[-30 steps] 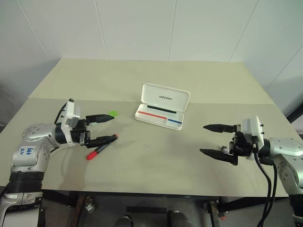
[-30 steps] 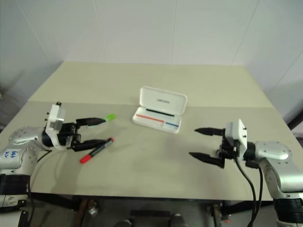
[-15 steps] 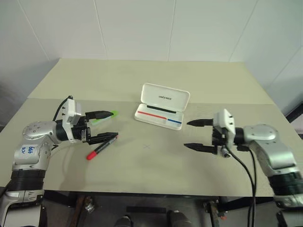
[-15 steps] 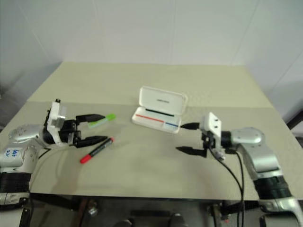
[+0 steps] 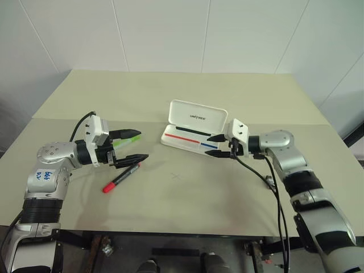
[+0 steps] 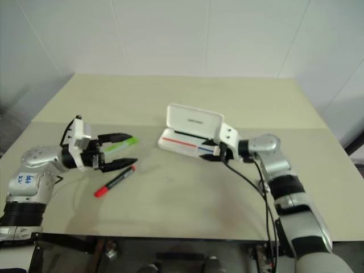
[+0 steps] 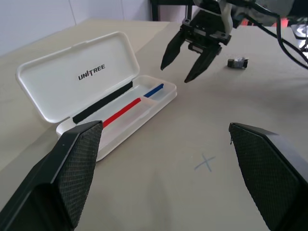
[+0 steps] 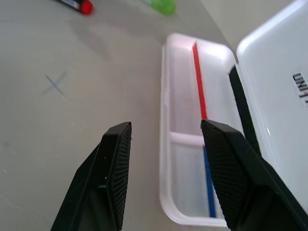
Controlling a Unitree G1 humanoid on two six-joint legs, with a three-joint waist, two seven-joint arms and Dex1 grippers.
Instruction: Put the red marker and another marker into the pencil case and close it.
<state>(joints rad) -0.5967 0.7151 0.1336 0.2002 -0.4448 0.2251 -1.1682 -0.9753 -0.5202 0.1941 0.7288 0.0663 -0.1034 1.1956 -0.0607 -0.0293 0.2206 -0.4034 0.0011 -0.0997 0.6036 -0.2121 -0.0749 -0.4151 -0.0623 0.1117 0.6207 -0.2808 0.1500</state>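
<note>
Head views: pencil case [image 5: 193,132] open at worktop [image 5: 182,199] centre; red marker [image 5: 120,179] and green highlighter [image 5: 126,140] lie near left hand [image 5: 136,146], spread wide, empty.
Right wrist view: right hand [image 8: 166,139] partly parted, empty, over the case's tray edge.

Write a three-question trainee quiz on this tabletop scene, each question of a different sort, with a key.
1. True or false: the pencil case has its lid open.
2. Multiple choice: where is the red marker? A) inside the case B) flat on the table C) held between the left gripper's fingers.
3. Short answer: which gripper is next to the case's tray?

Key
1. True; the lid stands up behind the tray.
2. B; it lies below the left gripper, whose fingers are spread and hold nothing.
3. The right gripper, at the tray's blue-striped end, fingers apart, holding nothing.
</note>
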